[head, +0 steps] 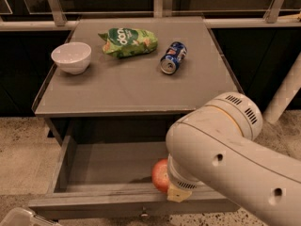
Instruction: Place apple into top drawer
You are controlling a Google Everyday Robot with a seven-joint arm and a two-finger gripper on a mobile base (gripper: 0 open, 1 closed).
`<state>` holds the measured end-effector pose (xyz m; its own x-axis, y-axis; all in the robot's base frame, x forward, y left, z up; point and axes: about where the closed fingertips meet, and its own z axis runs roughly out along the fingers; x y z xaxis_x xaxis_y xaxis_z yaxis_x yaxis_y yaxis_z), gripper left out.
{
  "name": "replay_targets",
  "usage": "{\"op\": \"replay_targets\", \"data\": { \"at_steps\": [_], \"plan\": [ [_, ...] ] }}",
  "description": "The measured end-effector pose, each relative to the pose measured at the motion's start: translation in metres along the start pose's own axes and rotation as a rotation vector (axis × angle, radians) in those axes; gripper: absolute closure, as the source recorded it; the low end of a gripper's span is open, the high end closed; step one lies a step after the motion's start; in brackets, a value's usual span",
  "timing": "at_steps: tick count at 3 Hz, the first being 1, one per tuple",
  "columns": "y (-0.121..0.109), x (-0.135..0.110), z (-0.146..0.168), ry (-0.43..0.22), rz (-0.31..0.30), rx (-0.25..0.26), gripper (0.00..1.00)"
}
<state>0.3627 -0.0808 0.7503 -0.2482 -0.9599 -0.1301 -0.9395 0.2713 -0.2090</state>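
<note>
The top drawer (pixel 89 202) is seen pulled open below the grey cabinet top (pixel 131 91), and its floor is left bare across the left and middle. The apple (pixel 161 175) is held over the drawer towards its right end, near the front wall, and its right side is covered by the white arm (pixel 235 159). The gripper (pixel 178 193) is placed at the apple's right, low over the drawer's front rim and mostly hidden beneath the arm's wrist; it is clamped on the apple. On the cabinet top a white bowl (pixel 71 57) is set near the left edge, a green snack bag (pixel 128 42) is laid towards the back, and a blue soda can (pixel 173 58) is laid on its side just right of the bag. Speckled floor (pixel 21 149) is seen left of the drawer.
</note>
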Motion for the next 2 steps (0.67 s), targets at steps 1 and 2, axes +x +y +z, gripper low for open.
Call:
{"op": "replay_targets", "data": {
  "at_steps": [1, 2],
  "plan": [
    [-0.014, 0.007, 0.004, -0.031, -0.002, -0.024, 1.00],
    [-0.065, 0.037, 0.057, -0.050, 0.021, -0.075, 1.00]
  ]
}}
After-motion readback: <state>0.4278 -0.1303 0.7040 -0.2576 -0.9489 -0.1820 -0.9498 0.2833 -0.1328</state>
